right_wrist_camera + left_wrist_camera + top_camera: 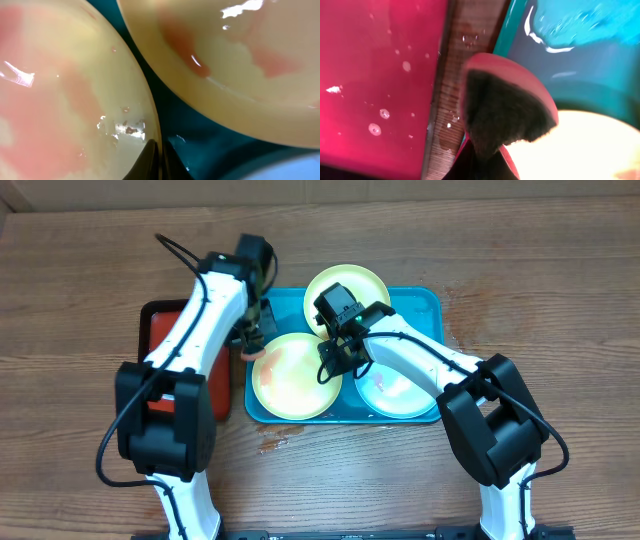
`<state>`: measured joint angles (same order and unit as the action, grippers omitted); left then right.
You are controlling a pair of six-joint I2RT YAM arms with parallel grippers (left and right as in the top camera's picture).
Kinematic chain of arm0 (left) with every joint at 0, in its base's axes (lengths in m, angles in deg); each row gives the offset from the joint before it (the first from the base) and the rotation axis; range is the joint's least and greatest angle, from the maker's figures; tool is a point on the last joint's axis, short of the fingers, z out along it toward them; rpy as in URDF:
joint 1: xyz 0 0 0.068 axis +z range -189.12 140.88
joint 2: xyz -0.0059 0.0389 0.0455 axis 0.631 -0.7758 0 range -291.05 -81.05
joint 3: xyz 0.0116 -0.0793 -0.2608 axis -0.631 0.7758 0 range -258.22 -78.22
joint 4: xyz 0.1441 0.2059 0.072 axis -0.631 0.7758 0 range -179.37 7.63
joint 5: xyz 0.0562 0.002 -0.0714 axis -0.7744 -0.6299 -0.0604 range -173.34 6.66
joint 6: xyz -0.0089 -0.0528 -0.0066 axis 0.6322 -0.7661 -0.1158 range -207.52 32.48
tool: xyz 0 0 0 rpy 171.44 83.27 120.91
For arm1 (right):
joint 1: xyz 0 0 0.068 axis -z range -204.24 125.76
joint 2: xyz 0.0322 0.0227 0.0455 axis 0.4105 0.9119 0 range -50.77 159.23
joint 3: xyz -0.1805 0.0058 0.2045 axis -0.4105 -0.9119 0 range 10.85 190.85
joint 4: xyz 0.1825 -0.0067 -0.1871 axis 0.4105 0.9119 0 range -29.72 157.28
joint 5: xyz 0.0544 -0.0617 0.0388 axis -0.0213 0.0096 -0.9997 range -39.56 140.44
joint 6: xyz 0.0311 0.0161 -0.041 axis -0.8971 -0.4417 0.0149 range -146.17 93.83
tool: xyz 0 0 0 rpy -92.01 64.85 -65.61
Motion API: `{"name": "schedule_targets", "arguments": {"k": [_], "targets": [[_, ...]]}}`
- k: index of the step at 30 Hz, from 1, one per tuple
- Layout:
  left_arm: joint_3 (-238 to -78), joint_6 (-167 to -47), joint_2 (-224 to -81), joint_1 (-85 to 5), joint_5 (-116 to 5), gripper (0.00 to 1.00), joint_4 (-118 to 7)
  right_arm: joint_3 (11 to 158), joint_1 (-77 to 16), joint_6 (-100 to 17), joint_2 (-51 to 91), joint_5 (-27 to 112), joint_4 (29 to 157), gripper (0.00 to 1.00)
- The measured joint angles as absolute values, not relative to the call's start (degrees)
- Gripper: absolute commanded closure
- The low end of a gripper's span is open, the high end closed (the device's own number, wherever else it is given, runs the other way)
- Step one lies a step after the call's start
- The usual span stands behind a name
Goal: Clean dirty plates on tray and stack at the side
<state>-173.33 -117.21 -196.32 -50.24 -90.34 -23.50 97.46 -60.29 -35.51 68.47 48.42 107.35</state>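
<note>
The turquoise tray (425, 305) holds three smeared plates: a pale yellow one at the back (350, 280), a pale yellow one at front left (285, 380) and a pale blue one at front right (400, 392). My right gripper (333, 358) is shut on the right rim of the front-left plate (60, 100); its fingertips (158, 157) pinch that rim, with the back plate (225, 60) beside it. My left gripper (254, 340) is shut on a pink sponge with a dark scouring face (505, 110), held at the tray's left rim, at the front-left plate's edge (580, 150).
A smaller red-brown, black-rimmed tray (165, 330) lies left of the turquoise tray, with a narrow strip of wooden table (457, 75) between them. Its wet surface fills the left of the left wrist view (370, 75). Water spots (275, 442) lie on the table in front of the tray.
</note>
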Motion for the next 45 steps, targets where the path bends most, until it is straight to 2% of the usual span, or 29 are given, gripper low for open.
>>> {"name": "schedule_targets", "arguments": {"k": [7,16,29,38,45], "targets": [[-175.3,-117.4,-192.5,-42.0,-85.5,0.96,-21.6,107.6,-64.8,-30.1,68.4,57.4,113.6,0.96],[-175.8,-117.4,-191.4,-32.3,-84.8,0.96,-18.4,115.6,-75.3,-19.7,67.9,91.5,115.2,0.96],[-175.8,-117.4,-191.4,-29.8,-84.2,0.96,-18.4,115.6,-82.6,-0.6,67.9,122.0,107.2,0.96],[-175.8,-117.4,-191.4,-29.8,-84.1,0.96,-18.4,115.6,-83.6,3.5,67.9,125.2,107.0,0.96],[-175.8,-117.4,-191.4,-29.8,-84.0,0.96,-18.4,115.8,-82.3,-2.2,67.9,107.7,114.5,0.96]]}}
